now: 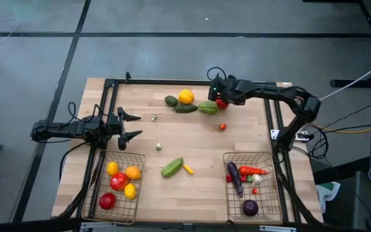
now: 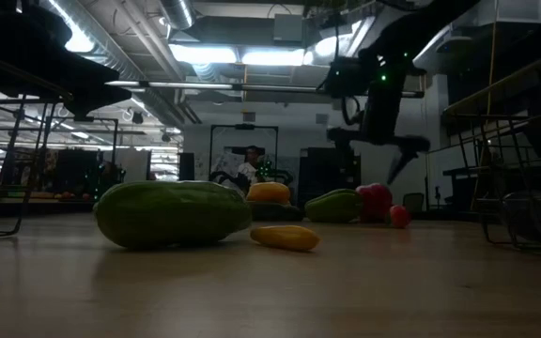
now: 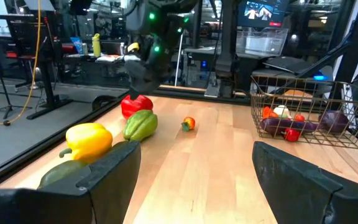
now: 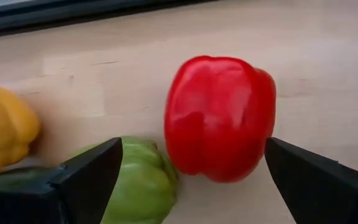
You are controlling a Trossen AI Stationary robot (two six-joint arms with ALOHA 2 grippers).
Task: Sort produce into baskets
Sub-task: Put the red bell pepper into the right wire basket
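Item: red pepper (image 4: 219,118), lying at the table's far edge beside a green pepper (image 4: 138,183). Right gripper (image 4: 194,168) is hovering over it, fingers spread wide and empty, apparently lining up a grasp. Left gripper (image 1: 133,125) is waiting at the left, open, holding nothing. Baskets (image 1: 255,205) sit near the front, part filled.

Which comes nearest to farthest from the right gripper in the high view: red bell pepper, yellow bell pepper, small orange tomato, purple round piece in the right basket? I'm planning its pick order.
From the open right gripper:
1. Red bell pepper, right beneath it, at the table's far edge.
2. Small orange tomato, slightly nearer the baskets.
3. Yellow bell pepper, toward the left arm.
4. Purple round piece, in the right wire basket's near end.
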